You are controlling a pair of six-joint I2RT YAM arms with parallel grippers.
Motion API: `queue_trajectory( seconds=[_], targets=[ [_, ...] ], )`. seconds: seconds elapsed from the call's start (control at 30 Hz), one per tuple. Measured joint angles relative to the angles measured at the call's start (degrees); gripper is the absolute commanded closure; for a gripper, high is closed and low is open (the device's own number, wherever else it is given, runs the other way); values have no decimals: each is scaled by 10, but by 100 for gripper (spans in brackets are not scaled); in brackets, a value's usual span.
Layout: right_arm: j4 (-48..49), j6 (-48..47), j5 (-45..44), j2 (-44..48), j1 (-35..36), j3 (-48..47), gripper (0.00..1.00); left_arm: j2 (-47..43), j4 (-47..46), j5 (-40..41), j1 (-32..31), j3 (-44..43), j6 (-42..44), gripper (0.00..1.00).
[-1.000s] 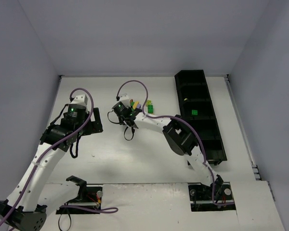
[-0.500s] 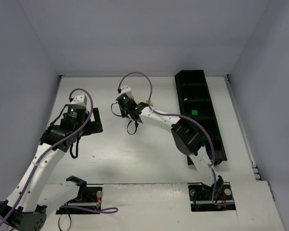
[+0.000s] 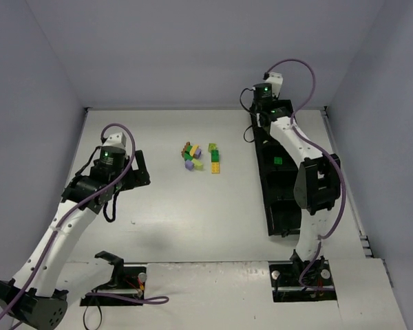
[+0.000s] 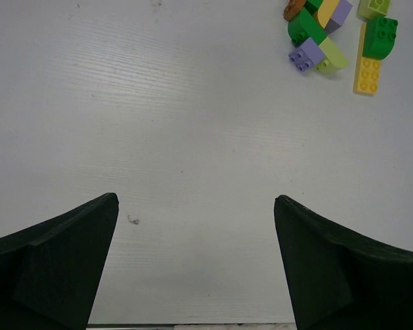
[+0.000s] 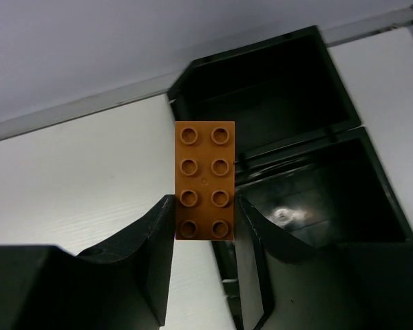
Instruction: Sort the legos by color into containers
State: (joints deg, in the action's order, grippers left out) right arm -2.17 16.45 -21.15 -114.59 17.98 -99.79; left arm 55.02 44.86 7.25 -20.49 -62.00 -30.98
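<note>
On the left, the left gripper [image 4: 196, 199] hovers over the table [image 4: 158, 103], jaws wide apart and empty. The loose legos [image 4: 334, 34] lie ahead and to its right. On the right, the right gripper [image 5: 204, 206] pinches an orange-brown brick [image 5: 204, 172] by its long sides, with the long axis pointing away along the fingers. The brick hangs over the left wall of the tray [image 5: 261, 89]. The far end compartment [image 5: 275, 117] lies just ahead and to the right.

white tabletop [image 3: 193, 220], faint scuffs; plain pale lilac-grey walls [image 3: 193, 48] on three sides; soft even light.
</note>
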Motion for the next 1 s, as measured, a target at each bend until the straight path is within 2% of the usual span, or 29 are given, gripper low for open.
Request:
queue_trajectory(
  seconds=[0.13, 0.4, 0.57, 0.8, 1.0],
  targets=[
    [3, 0, 15, -21, -47, -5, 100, 15, -17, -9, 0, 0, -8, 12],
    [35, -8, 52, -103, -94, -36, 100, 49, -33, -14, 0, 0, -14, 12],
    [54, -21, 68, -145, -110, -55, 100, 49, -41, -15, 0, 0, -17, 12],
    [85, -38, 82, -157, -120, -77, 99, 52, -49, -16, 0, 0, -19, 12],
    [106, -48, 86, -165, -120, -106, 94, 70, -52, -19, 0, 0, -19, 12]
  ],
)
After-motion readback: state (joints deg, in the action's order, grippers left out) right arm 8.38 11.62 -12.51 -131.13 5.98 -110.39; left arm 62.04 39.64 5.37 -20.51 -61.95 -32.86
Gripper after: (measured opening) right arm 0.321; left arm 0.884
